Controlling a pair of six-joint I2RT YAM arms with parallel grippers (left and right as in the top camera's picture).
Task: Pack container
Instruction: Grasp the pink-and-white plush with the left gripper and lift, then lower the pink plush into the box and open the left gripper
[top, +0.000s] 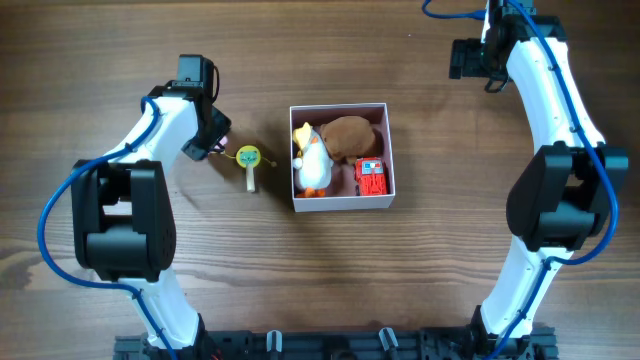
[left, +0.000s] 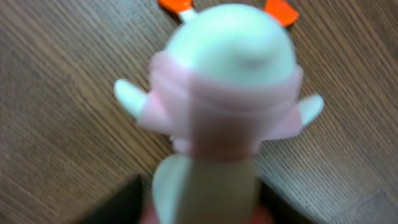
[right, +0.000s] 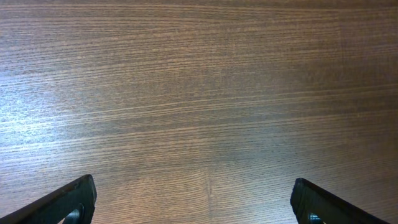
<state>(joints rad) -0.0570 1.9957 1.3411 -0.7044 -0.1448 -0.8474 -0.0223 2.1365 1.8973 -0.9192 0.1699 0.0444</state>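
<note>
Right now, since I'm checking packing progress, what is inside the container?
In the container lie a white duck toy, a brown plush and a red toy. Whatever might lie beneath them is covered; only strips of pink floor show.

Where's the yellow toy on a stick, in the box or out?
Out: the yellow toy lies on the table left of the container, apart from its wall.

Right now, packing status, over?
Right claw open over bare table. Left claw beside yellow stick toy, closing on white and pink toy. Container holds white duck, brown plush, red toy.
</note>
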